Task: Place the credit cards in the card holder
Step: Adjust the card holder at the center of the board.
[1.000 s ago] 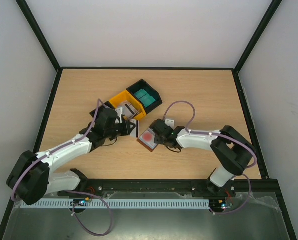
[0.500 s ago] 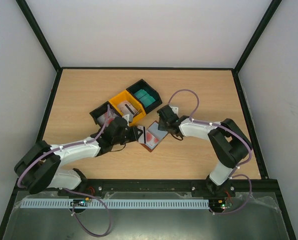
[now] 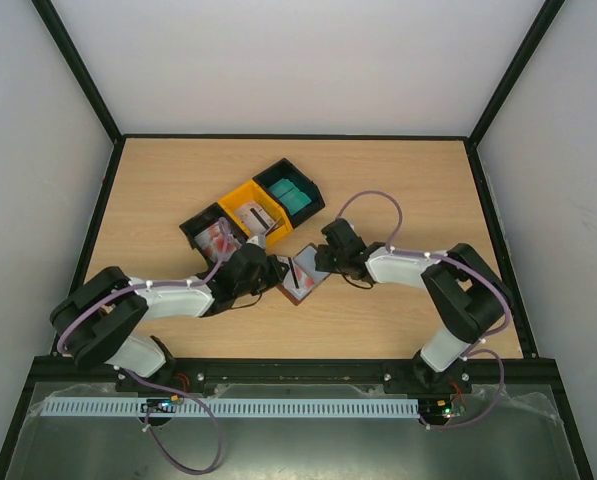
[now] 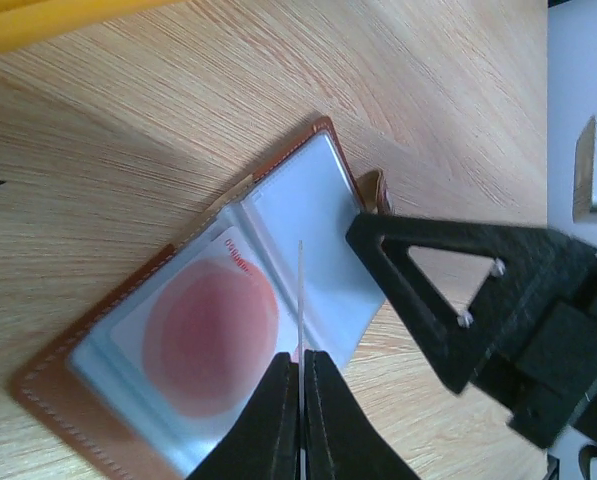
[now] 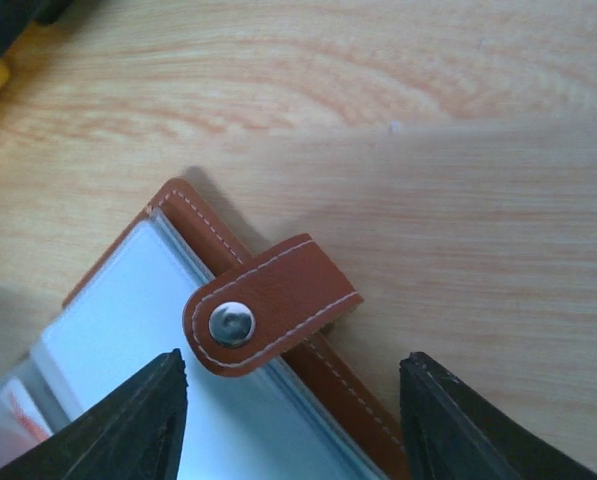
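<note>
Left pincer (image 4: 300,368): clamped on a credit card (image 4: 300,285), held edge-on. In the last second it has travelled from beside the bins (image 3: 253,210) to above the open card holder (image 4: 68,410). The card's edge now hangs over the clear sleeves (image 4: 313,215), next to a red-marked card (image 4: 210,335) already slotted. Right pincer (image 5: 293,378): jaws apart, shifted to the holder's corner, straddling the clasp strap (image 5: 268,300) on the table (image 5: 458,120). My judgement: insertion is next, and it depends on lining up with a sleeve mouth.

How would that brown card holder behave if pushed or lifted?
The card holder would probably slide easily: it looks thin and lies flat on the smooth table. Its clear sleeves and snap strap look floppy, so lifted by one edge it might sag.
</note>
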You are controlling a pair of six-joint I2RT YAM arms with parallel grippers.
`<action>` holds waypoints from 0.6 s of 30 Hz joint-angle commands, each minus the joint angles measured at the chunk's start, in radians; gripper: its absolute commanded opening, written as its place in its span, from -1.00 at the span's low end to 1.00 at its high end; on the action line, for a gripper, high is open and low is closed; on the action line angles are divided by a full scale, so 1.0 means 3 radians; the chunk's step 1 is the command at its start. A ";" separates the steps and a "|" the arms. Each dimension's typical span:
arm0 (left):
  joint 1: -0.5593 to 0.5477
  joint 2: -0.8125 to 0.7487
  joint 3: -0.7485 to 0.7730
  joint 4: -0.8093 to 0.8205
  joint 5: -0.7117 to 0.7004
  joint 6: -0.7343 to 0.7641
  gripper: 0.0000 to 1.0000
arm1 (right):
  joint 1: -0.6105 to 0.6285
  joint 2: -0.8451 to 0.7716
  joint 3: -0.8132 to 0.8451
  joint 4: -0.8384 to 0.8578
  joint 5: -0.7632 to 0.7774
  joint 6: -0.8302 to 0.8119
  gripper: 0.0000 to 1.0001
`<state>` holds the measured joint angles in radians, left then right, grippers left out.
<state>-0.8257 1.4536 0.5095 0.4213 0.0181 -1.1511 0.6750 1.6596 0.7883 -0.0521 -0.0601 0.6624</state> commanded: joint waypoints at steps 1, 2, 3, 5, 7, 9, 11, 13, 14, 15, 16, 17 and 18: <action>-0.0014 0.0094 -0.0012 0.0186 -0.0132 -0.0142 -0.95 | 0.0023 -0.0179 -0.0383 -0.0140 -0.0479 0.0314 0.05; -0.0011 0.0116 -0.0018 0.0210 -0.0138 -0.0152 -0.95 | 0.0049 -0.0229 -0.0439 -0.0110 -0.0507 0.0377 0.00; -0.0014 0.0135 -0.0023 0.0235 -0.0133 -0.0160 -0.95 | 0.0076 -0.0256 -0.0472 -0.0105 -0.0521 0.0423 -0.04; -0.0014 0.0172 -0.0022 0.0261 -0.0136 -0.0170 -0.95 | 0.0156 -0.0259 -0.0485 -0.0126 -0.0549 0.0473 -0.16; -0.0013 0.0194 -0.0029 0.0260 -0.0155 -0.0192 -0.95 | 0.0229 -0.0233 -0.0476 -0.0159 -0.0537 0.0506 -0.22; -0.0011 0.0180 -0.0047 0.0228 -0.0214 -0.0212 -0.95 | 0.0286 -0.0205 -0.0466 -0.0210 -0.0461 0.0534 -0.29; -0.0013 0.0134 -0.0069 0.0152 -0.0290 -0.0225 -0.95 | 0.0330 -0.0182 -0.0470 -0.0238 -0.0421 0.0525 -0.36; -0.0014 0.0082 -0.0098 0.0109 -0.0339 -0.0193 -0.95 | 0.0364 -0.0157 -0.0468 -0.0271 -0.0365 0.0485 -0.37; -0.0013 0.0061 -0.0110 0.0084 -0.0343 -0.0175 -0.95 | 0.0374 -0.0139 -0.0454 -0.0300 -0.0322 0.0456 -0.36; -0.0008 0.0039 -0.0119 0.0071 -0.0331 -0.0150 -0.95 | 0.0380 -0.0127 -0.0439 -0.0327 -0.0295 0.0422 -0.32; -0.0011 0.0025 -0.0124 0.0047 -0.0320 -0.0130 -0.95 | 0.0385 -0.0115 -0.0421 -0.0356 -0.0263 0.0381 -0.27; -0.0011 0.0004 -0.0138 0.0032 -0.0310 -0.0120 -0.95 | 0.0385 -0.0106 -0.0399 -0.0389 -0.0227 0.0347 -0.22; -0.0008 -0.0013 -0.0156 0.0035 -0.0299 -0.0090 -0.95 | 0.0387 -0.0098 -0.0375 -0.0420 -0.0192 0.0315 -0.18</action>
<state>-0.8261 1.4853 0.4831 0.4496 -0.0479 -1.2068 0.7788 1.5749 0.6853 -0.0219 -0.1612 0.7876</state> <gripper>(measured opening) 0.030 0.382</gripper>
